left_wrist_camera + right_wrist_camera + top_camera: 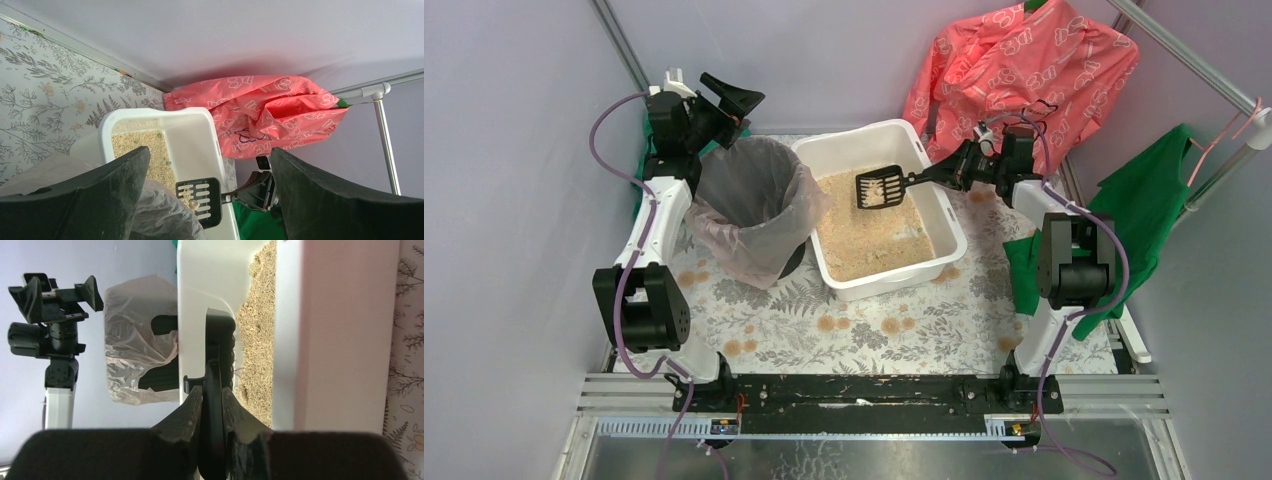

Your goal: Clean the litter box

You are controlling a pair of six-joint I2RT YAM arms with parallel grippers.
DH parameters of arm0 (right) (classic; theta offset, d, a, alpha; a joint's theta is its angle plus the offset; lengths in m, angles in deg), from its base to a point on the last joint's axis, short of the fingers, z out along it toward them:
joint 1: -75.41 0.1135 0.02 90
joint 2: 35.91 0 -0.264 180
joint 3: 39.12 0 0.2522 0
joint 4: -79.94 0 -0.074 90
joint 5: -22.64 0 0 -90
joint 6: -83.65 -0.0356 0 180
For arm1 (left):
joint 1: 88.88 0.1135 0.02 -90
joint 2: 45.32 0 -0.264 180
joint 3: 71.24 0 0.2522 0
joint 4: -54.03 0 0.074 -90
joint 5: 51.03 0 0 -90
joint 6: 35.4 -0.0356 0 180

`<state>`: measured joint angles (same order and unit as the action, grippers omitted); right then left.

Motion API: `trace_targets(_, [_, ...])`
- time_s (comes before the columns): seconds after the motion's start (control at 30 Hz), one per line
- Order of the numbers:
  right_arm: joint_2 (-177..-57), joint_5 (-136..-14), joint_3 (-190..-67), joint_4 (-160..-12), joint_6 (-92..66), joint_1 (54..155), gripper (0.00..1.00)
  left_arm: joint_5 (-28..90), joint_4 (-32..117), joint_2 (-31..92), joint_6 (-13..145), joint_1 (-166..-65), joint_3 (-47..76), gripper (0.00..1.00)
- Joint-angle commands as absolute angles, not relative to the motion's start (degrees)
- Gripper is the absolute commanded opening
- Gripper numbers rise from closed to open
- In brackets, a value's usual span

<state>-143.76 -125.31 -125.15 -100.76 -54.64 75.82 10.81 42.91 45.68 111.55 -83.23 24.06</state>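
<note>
litter box (892, 278): large white rectangular plastic tub with tan granules; we see it at upper centre of the top view
bin (754, 205): round, black, clear bag liner, just left of the tub
scoop (882, 187): black slotted plastic, a few granules on it, over the litter
right gripper (939, 174): pinching the scoop handle at the tub's right rim
left gripper (727, 98): fingers spread wide, holding nothing, upper left

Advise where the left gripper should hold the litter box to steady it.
Probably the thick rim of the litter box at its near short wall, coming straight down with the open left gripper astride that wall. The rim is a narrow upright lip, and the lined bin crowds the long wall beside it.
</note>
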Motion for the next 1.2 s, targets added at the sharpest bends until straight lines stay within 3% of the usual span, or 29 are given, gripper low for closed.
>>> trace_targets(0.0, [-142.08, -126.18, -129.45, -95.57, -48.67, 78.2, 0.0, 9.73, 43.93, 46.39, 110.96, -83.79, 26.17, 0.99])
trace_targets(0.13, [-140.39, -125.55, -125.07, -104.16, -54.57, 74.57, 0.0, 10.37, 42.84, 45.87, 109.97, -83.91, 26.54, 0.99])
trace_targets(0.3, [-142.38, -124.9, -129.11, -94.03, -46.58, 79.55, 0.0, 10.04, 43.59, 46.02, 110.66, -83.88, 25.92, 0.99])
trace_targets(0.5, [-140.4, -124.05, -125.94, -98.98, -49.75, 73.39, 0.0, 10.43, 42.59, 45.43, 109.58, -83.87, 25.83, 0.99])
trace_targets(0.73, [-141.08, -122.45, -129.22, -90.1, -42.75, 78.13, 0.0, 9.71, 44.21, 45.9, 110.99, -83.97, 25.66, 0.99])
trace_targets(0.87, [-139.48, -123.75, -125.84, -96.25, -47.39, 71.64, 0.0, 10.29, 42.63, 45.22, 109.45, -84.04, 26.15, 0.99])
trace_targets(1.03, [-140.94, -124.14, -129.57, -91.52, -44.67, 77.85, 0.0, 9.41, 44.79, 45.73, 111.42, -84.08, 24.69, 0.99])
trace_targets(1.17, [-138.52, -124.8, -125.28, -96.35, -48.67, 73.07, 0.0, 9.55, 43.51, 45.38, 110.18, -84.1, 26.08, 0.99])
